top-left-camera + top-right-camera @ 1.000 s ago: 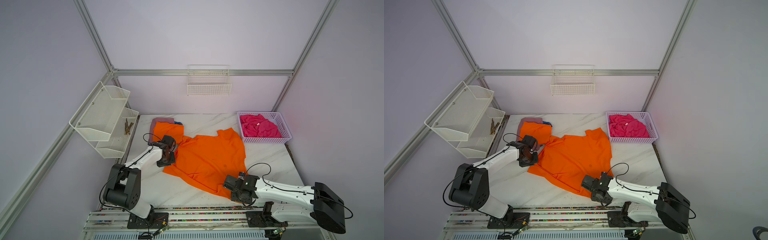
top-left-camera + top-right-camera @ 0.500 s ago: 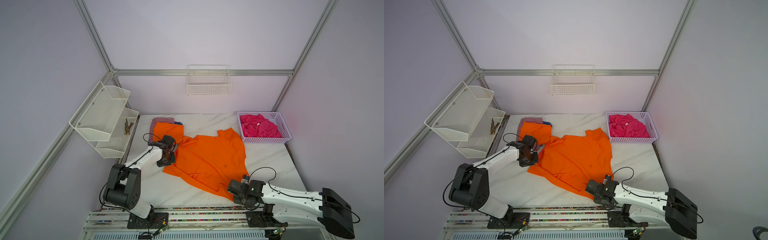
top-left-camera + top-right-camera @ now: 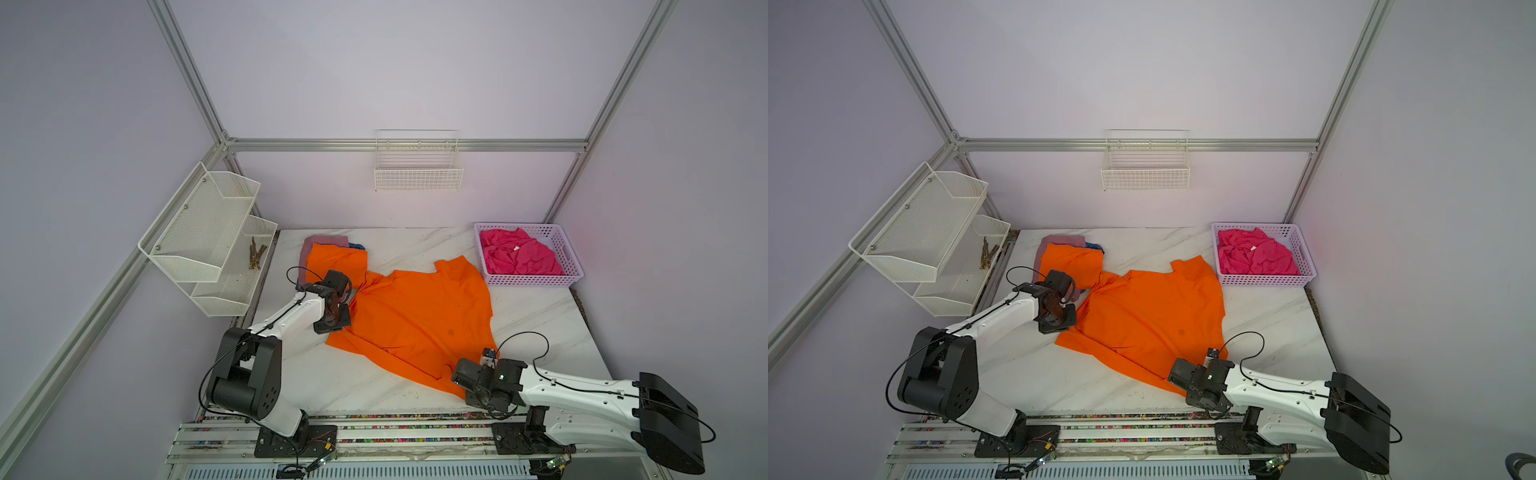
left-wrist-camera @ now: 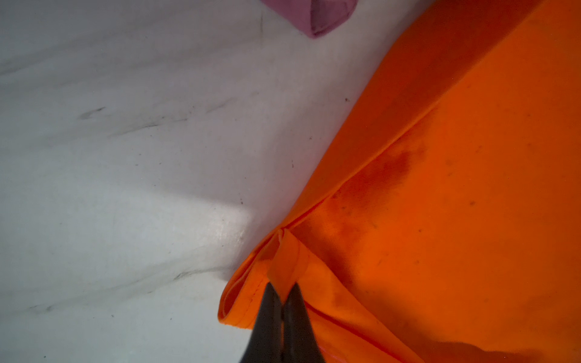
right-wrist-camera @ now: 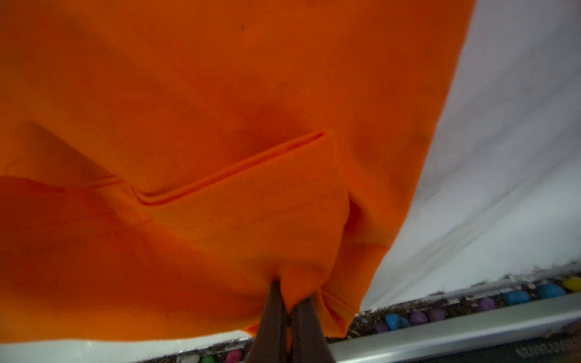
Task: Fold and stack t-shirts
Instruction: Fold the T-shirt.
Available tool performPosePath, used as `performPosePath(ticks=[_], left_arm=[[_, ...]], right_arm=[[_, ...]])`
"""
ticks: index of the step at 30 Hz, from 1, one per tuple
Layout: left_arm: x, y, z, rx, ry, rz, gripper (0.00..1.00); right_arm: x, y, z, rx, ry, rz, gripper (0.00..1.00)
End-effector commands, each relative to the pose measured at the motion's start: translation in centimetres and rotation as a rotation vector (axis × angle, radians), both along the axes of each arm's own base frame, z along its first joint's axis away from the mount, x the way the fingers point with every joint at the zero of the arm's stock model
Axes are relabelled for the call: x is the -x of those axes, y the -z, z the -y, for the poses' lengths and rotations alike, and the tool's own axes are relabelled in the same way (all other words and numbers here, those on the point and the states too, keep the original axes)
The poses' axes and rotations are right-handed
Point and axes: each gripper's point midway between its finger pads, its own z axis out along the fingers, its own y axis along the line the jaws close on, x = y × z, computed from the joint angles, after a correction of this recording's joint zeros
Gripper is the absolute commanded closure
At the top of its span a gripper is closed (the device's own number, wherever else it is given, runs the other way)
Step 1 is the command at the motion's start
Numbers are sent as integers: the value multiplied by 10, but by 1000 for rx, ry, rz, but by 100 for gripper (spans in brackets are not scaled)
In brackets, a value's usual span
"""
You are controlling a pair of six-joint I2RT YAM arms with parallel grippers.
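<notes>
Orange t-shirt (image 3: 419, 320) lies spread and wrinkled across the middle of the tabletop (image 3: 540, 316), skewed to its edges; we see it in both top views. We have both hands on it. Left hand (image 4: 283, 290) is pressed together on a small fold of hem at the shirt's left edge. In the left wrist view the tips pinch the cloth just above the marble. Right hand (image 5: 290, 298) is pinching the shirt's near corner, by the front edge of the tabletop. In the right wrist view the cloth bunches at the tips, with the front rail (image 5: 471, 323) close by. Both arms sit low over the surface.

Stack at the far left corner: second orange t-shirt (image 3: 336, 259), folded, on top. Under it we see the mauve-pink t-shirt (image 3: 322, 241) along the far edge. The blue t-shirt (image 3: 357, 246) is only a sliver at the stack's right side. The spread shirt's far left tip reaches the stack; we cannot tell if it overlaps.

At the far right corner the hot pink t-shirt (image 3: 519, 257) sits crumpled in a lilac basket (image 3: 571, 266), well apart from the stack. Off the tabletop: white mesh rack (image 3: 199, 232) on the left wall, white wire basket (image 3: 417, 174) on the back wall.
</notes>
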Motion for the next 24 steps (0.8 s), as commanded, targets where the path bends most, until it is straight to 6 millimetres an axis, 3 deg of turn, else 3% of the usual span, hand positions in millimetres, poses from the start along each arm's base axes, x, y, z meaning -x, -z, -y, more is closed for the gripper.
performPosePath(ticks=[1, 15, 24], left_arm=[[-7, -13, -1, 1, 10, 40, 100], [-9, -11, 5, 22, 43, 17, 100], [-17, -27, 5, -8, 86, 1, 100]], right_arm=[[9, -6, -3, -14, -35, -42, 100], [-12, -61, -21, -48, -85, 54, 100], [-21, -80, -21, -31, -71, 93, 100]])
